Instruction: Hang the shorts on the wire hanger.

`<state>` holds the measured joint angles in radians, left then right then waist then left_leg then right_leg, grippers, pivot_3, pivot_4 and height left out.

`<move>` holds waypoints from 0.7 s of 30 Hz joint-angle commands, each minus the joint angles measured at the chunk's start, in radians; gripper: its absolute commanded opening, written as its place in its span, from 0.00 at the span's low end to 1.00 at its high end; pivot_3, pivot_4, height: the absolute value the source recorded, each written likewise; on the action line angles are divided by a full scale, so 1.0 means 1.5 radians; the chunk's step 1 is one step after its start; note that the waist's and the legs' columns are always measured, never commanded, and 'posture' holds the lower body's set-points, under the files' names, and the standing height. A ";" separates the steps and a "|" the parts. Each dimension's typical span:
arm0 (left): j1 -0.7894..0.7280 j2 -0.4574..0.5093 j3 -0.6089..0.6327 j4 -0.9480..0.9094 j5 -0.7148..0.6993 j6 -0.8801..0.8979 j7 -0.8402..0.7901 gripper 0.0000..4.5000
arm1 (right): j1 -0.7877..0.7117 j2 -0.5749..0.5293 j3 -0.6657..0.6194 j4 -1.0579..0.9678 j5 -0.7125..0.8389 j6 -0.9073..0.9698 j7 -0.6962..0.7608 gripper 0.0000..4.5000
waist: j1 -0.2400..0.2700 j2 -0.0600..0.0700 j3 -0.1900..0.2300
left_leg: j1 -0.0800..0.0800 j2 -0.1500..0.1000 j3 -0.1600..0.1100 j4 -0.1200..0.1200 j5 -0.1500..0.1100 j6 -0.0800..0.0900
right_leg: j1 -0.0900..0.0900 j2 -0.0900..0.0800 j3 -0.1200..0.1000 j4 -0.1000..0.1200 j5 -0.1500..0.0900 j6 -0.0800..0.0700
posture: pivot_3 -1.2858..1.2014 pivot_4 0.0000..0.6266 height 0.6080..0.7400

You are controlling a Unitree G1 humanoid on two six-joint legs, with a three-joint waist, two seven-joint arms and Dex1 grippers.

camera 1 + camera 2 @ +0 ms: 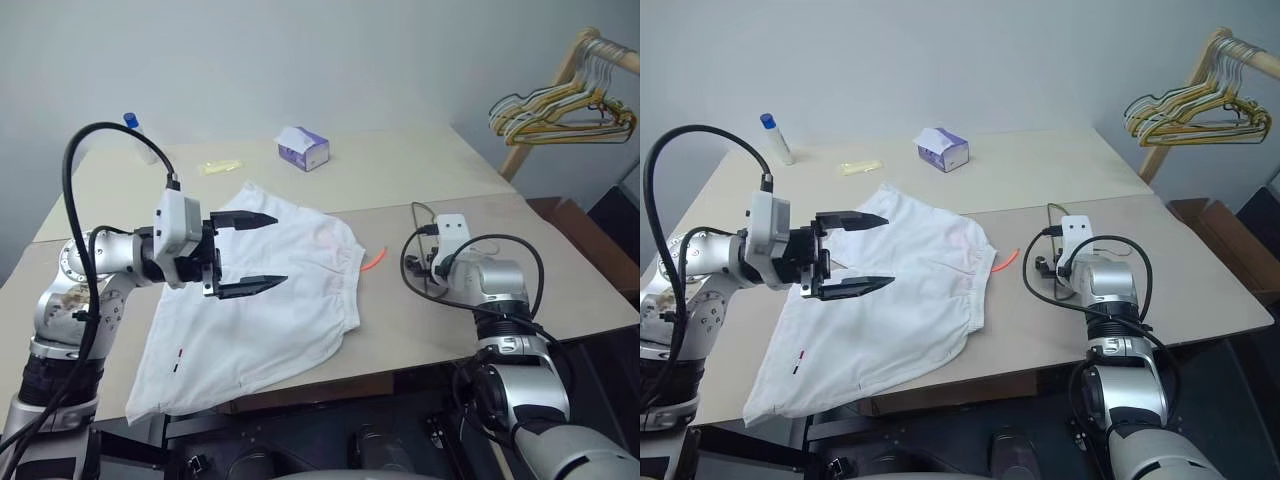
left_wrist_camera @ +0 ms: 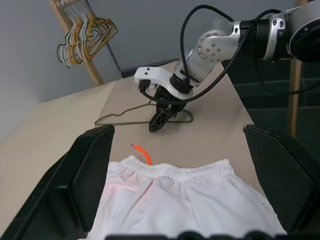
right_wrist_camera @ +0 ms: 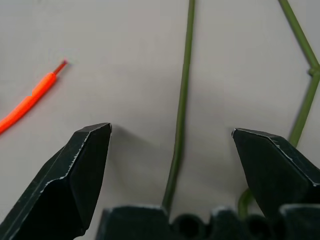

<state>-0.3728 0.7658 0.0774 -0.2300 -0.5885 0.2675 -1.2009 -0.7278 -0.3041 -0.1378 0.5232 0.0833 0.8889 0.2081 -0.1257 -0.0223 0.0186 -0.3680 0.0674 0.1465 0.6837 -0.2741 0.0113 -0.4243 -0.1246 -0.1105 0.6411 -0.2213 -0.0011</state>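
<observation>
Left tool point(image 1: 250, 252): released, two black fingers spread wide, pointing level toward the robot's right, hovering above the shorts point(image 1: 260, 310) and apart from the cloth. Its forearm crosses from the left edge of the table point(image 1: 420, 180), a black cable looping up over it.

Right tool point(image 2: 161, 119): released, fingers spread, angled forward and down over the wire hanger point(image 2: 131, 114). In the right wrist view one thin green-grey wire point(image 3: 181, 110) runs up between the two fingertips — whether they touch the table cannot be told.

Shorts: white, thin fabric, spread flat on the near half of the table, hem toward the left arm, gathered elastic waistband toward the right arm. Two tiny marks — one red, one black — near the hem. A faint pink tinge on the cloth below the waistband.

Orange cord point(image 1: 373, 260): short, bright, lying on the table just beside the waistband, between shorts and hanger.

Wire hanger: dark olive-grey, flat on the table under the right tool, near the shorts but apart from them.

Far side of the table: a small purple and white box point(image 1: 304, 149), a pale yellow item point(image 1: 220, 166), a blue-capped bottle point(image 1: 776, 138).

Beyond the table's right corner: a bunch of yellow and white hangers point(image 1: 560, 112) on a wooden rack point(image 1: 560, 85).
</observation>
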 commanded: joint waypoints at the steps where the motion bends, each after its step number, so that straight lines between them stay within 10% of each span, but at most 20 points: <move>1: 0.001 0.006 0.011 -0.021 -0.001 0.002 0.005 0.99 | -0.006 -0.015 0.018 -0.003 0.004 0.006 0.028 1.00 | 0.000 0.000 0.000 | 0.000 0.000 0.000 0.000 0.000 0.000 | 0.000 0.000 0.000 0.000 0.000 0.000 | 0.48 0.00 1.00; 15: -0.004 0.003 0.008 -0.022 0.012 -0.005 0.010 1.00 | -0.007 -0.028 0.044 0.081 -0.017 -0.001 0.031 0.01 | 0.000 -0.001 -0.001 | 0.002 0.000 0.000 0.000 0.000 0.000 | 0.002 0.000 0.000 0.000 0.000 0.000 | 0.48 0.00 1.00; 21: -0.038 -0.037 0.022 -0.024 -0.008 0.056 0.113 1.00 | 0.006 -0.033 0.047 -0.011 -0.036 -0.017 -0.001 0.01 | 0.002 -0.002 -0.002 | 0.002 0.000 -0.001 0.000 0.000 0.001 | 0.003 0.000 0.000 0.000 0.000 0.000 | 0.48 0.00 1.00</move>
<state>-0.3959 0.7202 0.0810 -0.2415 -0.5760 0.3156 -1.0914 -0.7235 -0.3540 -0.0715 0.5629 0.0385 0.8592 0.2210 -0.1222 -0.0246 0.0163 -0.3656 0.0680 0.1454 0.6837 -0.2750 0.0129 -0.4207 -0.1243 -0.1105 0.6407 -0.2213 -0.0006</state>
